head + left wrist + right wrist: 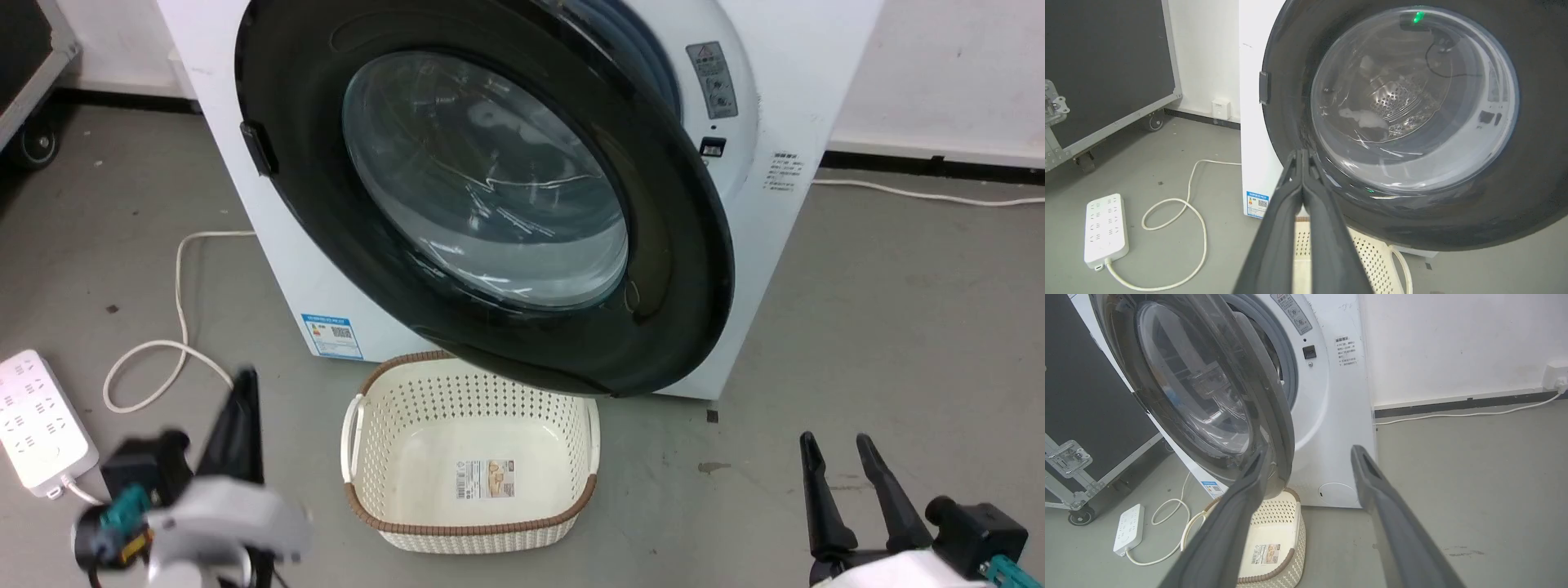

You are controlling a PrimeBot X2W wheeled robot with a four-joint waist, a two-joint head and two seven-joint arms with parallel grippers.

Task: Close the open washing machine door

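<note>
Nearest to me, the left end effector [246, 377] sits low at the left with its two dark fingers pressed together. They point up toward the lower left of the door's rim, and from the head view they stop short of it. Over on the right, the right end effector [836, 441] has its fingers spread apart with nothing between them, and it hangs above the bare grey floor [898, 310]. Between the two arms a cream perforated basket [469, 531] with a brown rim stands on the floor. A white power strip [37, 420] lies off to the left, its cable [180, 286] looping toward the machine. Just past the basket, the washing machine door [490, 188] stands partly open, its black rim overhanging the basket's far edge. A gap on the right shows the grey rubber ring [1290, 371]. Behind it is the white washing machine [784, 98], and a black wheeled case [1106, 61] stands by the wall.
</note>
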